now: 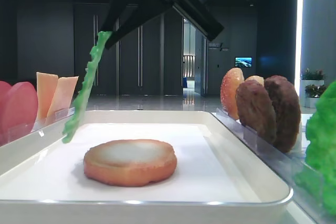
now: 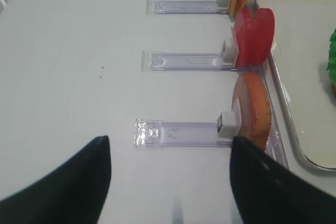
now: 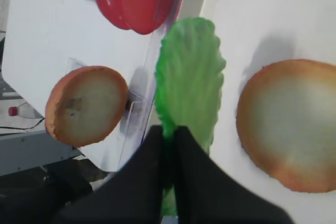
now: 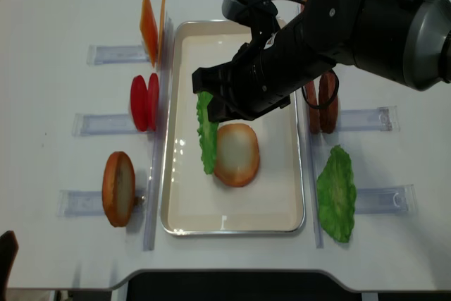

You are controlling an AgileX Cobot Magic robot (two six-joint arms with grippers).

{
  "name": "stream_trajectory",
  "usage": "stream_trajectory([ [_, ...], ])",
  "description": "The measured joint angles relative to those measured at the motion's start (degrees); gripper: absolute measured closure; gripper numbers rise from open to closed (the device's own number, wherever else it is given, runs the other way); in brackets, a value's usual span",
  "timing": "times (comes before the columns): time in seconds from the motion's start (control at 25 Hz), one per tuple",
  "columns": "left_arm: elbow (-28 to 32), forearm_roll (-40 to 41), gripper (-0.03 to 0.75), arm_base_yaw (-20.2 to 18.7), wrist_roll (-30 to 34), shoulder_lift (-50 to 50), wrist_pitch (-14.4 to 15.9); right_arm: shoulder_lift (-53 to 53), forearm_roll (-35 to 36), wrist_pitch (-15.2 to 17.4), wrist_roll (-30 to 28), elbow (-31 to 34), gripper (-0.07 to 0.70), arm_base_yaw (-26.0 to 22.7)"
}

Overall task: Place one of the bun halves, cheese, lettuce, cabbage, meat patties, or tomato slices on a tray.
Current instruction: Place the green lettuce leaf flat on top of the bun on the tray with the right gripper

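Right black gripper (image 3: 168,145) is seen pinching the thin ruffled bright green lettuce leaf (image 3: 189,77), which hangs edge-down over the left side of the large shallow white rectangular tray (image 1: 157,119), beside 1 round golden-brown bun half (image 1: 130,161) lying there. If released from here, the leaf could land off the bun or catch the rim. Red tomato slices (image 4: 144,101) stand just outside.

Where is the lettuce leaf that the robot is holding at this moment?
In the overhead view, the lettuce leaf hangs from the right gripper above the left part of the tray, just left of the bun half.
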Motion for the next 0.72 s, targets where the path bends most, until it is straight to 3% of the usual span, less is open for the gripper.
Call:
stream_trajectory([
  [0.56, 0.0, 0.0, 0.181, 0.0, 0.0, 0.0, 0.0, 1.1, -1.1, -0.1, 0.7, 1.5, 0.614, 0.0],
  [0.72, 0.0, 0.0, 0.181, 0.0, 0.0, 0.0, 0.0, 1.1, -4.6, -0.1, 2.4, 1.6, 0.614, 0.0],
])
